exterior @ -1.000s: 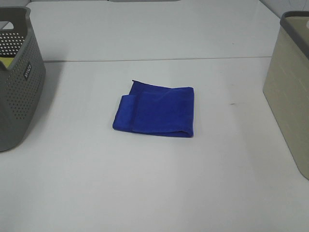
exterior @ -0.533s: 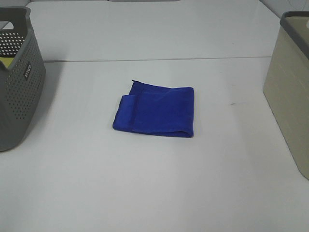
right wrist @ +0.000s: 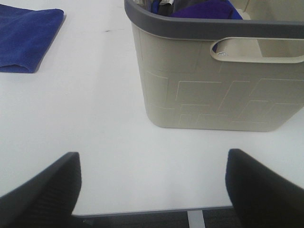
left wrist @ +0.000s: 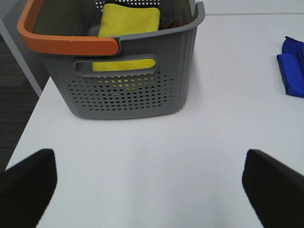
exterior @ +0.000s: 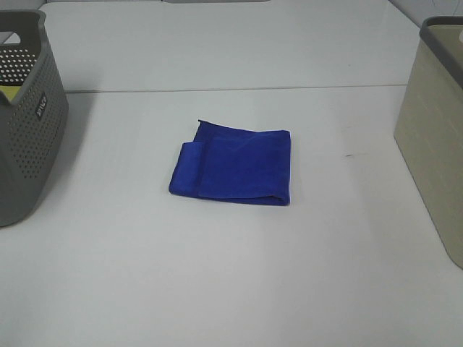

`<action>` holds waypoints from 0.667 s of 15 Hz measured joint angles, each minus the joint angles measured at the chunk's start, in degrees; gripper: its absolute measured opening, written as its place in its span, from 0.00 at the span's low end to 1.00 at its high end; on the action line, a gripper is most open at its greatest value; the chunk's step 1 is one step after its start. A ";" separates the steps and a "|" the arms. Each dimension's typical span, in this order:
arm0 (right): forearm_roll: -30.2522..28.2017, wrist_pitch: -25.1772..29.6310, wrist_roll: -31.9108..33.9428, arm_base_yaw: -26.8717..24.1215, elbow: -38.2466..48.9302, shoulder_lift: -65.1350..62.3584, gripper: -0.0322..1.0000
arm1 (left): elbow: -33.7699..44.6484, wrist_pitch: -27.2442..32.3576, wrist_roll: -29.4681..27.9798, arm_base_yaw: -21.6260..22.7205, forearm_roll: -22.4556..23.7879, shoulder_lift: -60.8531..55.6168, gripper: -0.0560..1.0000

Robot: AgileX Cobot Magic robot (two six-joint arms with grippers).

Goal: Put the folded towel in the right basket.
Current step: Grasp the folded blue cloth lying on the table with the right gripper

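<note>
A folded blue towel (exterior: 235, 165) lies flat in the middle of the white table (exterior: 231, 275). It also shows in the left wrist view (left wrist: 292, 66) and in the right wrist view (right wrist: 26, 40). The right basket (exterior: 438, 137) is beige with a dark grey rim, at the table's right edge; in the right wrist view (right wrist: 218, 80) it holds dark purple cloth. My left gripper (left wrist: 147, 190) is open and empty near the left basket. My right gripper (right wrist: 152, 190) is open and empty in front of the beige basket. Neither arm shows in the exterior high view.
A grey perforated basket (exterior: 25, 116) with an orange handle (left wrist: 66, 42) stands at the left edge and holds a yellow cloth (left wrist: 130, 21). A seam (exterior: 231, 89) crosses the table behind the towel.
</note>
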 joint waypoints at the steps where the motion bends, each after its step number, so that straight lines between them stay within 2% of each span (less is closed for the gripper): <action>1: 0.00 0.00 0.00 0.00 0.00 0.00 0.82 | 0.00 0.00 0.00 0.00 0.00 0.00 0.99; 8: 2.01 -0.23 0.00 0.00 -0.06 0.00 0.82 | 0.00 0.00 0.00 0.00 0.00 0.00 0.99; 10: 3.90 -2.35 0.06 0.00 -0.80 0.00 0.82 | 0.00 0.00 0.00 0.00 0.00 0.00 0.99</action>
